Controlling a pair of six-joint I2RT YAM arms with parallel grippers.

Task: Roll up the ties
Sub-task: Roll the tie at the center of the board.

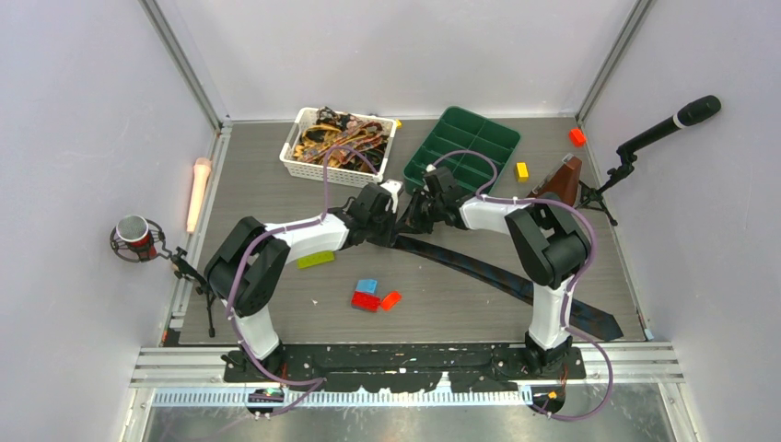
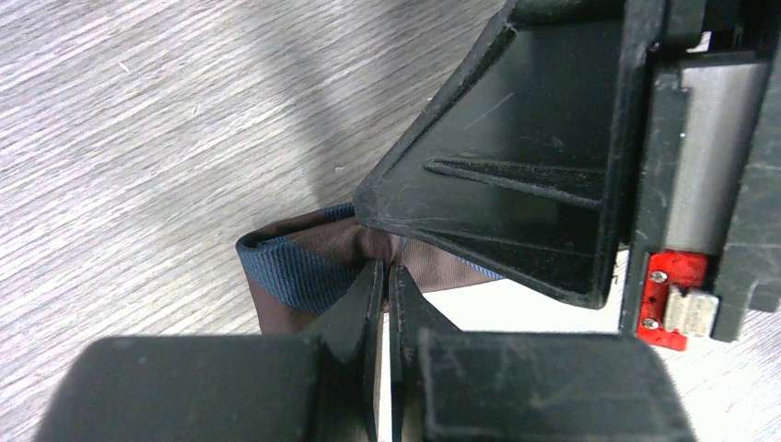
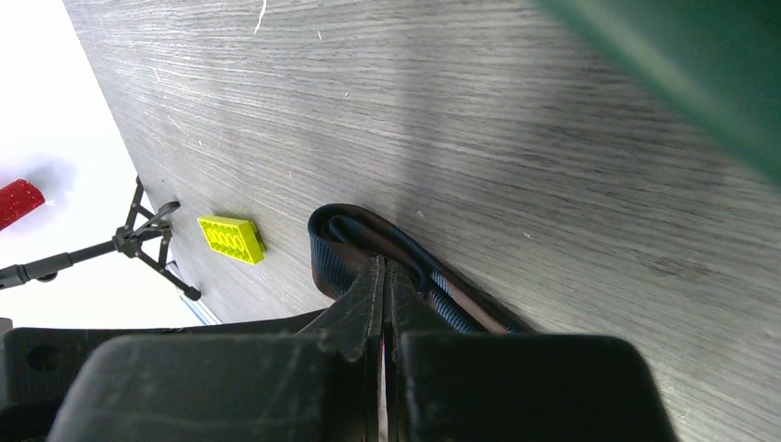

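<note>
A dark navy tie lies slanted across the table, its wide pointed end at the front right. Its narrow end is folded into a small loop at mid-table, where both grippers meet. My left gripper is shut on that fold; in the left wrist view the tips pinch the tie's navy cloth and brown lining. My right gripper faces it from the other side, and its tips are shut on the tie's curled loop. More patterned ties fill a white basket at the back.
A green divided tray stands right of the basket. Loose bricks lie about: yellow-green, blue, red, orange-red, yellow, orange. A brown object and a microphone stand are at right.
</note>
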